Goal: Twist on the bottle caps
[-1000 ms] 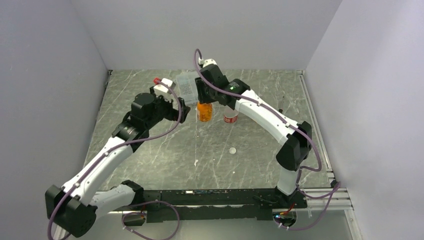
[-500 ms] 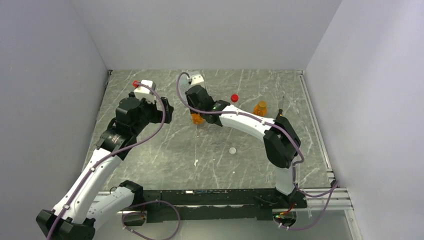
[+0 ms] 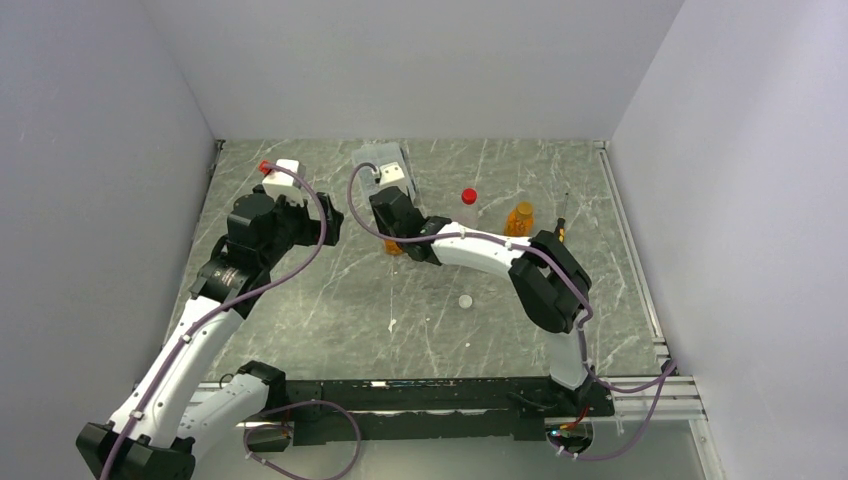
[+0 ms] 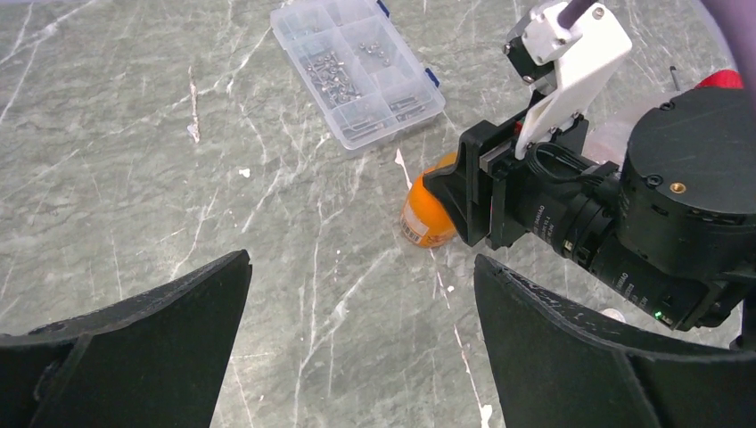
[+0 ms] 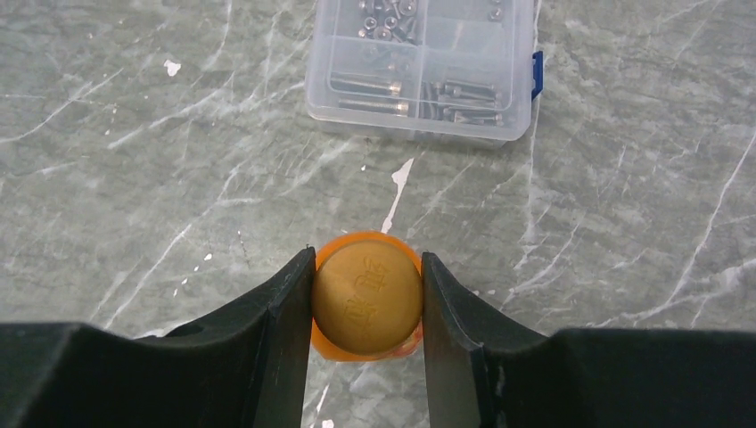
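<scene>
Right fingers (image 5: 450, 330) are clamping the orange cap (image 5: 367, 299), which is sitting on an orange bottle (image 4: 426, 214). The bottle is standing upright on the counter (image 3: 420, 330) toward the far edge, just in front of the box (image 5: 419, 62). Left fingers (image 4: 178, 303) are gaping wide and holding nothing, hovering left of that bottle.

Progress, judging: this cap is being worked on, and I cannot tell how tight it is. Clear bottle (image 3: 466, 212) is wearing a red cap (image 3: 469, 195). Second orange bottle (image 3: 518, 219) beside it, toward the right edge, is looking capped too. White cap (image 3: 465, 300) is lying loose mid-counter, so at least one more seems left; its bottle isn't showing.

Right wrist view is giving the grip on the cap. Top view is hiding that behind the arm, but it is showing the loose cap and the other bottles. Left wrist view is showing the bottle's side and label.
</scene>
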Available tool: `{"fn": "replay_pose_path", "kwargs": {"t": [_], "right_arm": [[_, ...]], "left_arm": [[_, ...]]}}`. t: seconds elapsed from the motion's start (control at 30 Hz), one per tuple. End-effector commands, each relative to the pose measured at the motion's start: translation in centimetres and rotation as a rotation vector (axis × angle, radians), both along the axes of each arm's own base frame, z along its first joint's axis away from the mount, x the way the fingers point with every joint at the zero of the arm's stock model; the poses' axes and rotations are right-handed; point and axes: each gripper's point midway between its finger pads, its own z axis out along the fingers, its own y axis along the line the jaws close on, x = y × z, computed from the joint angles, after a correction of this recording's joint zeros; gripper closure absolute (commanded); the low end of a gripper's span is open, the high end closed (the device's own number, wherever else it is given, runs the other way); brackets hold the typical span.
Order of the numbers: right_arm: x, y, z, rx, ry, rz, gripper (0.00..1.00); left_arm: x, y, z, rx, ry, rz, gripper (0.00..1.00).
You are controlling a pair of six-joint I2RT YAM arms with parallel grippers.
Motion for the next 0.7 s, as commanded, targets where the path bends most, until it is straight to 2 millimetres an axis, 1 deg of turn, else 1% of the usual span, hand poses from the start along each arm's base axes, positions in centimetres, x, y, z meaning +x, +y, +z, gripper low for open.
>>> {"fn": "replay_pose_path", "kwargs": {"t": [0.0, 0.07, 0.2, 0.27, 0.33, 0.47, 0.63, 0.67], "right_arm": [[-0.1, 0.1, 1.5, 0.036, -0.055, -0.006, 0.66], [-0.3, -0.1, 1.2, 0.031, -0.055, -0.010, 0.60], [-0.6, -0.5, 1.2, 0.019, -0.061, -0.023, 0.44], [-0.8, -0.7, 1.5, 0.022, -0.063, -0.027, 0.36], [-0.9, -0.8, 1.8, 0.026, -0.065, -0.030, 0.30], [-0.9, -0.8, 3.1, 0.039, -0.075, -0.034, 0.21], [-0.9, -0.6, 5.4, 0.054, -0.072, -0.035, 0.09], [-0.9, -0.5, 6.1, 0.062, -0.071, -0.033, 0.07]], "left_arm": [[0.4, -0.1, 0.6, -0.040, -0.018, 0.007, 0.00], [0.4, -0.2, 0.5, -0.046, -0.015, -0.002, 0.01], [0.6, -0.1, 0.4, -0.054, -0.011, 0.003, 0.01], [0.6, 0.0, 0.4, -0.056, -0.011, 0.003, 0.00], [0.7, 0.0, 0.4, -0.058, -0.009, 0.003, 0.00], [0.8, 0.0, 0.3, -0.064, -0.006, 0.003, 0.01], [0.8, -0.1, 0.7, -0.071, -0.003, -0.001, 0.01], [0.8, -0.2, 0.8, -0.071, 0.003, -0.007, 0.01]]}}
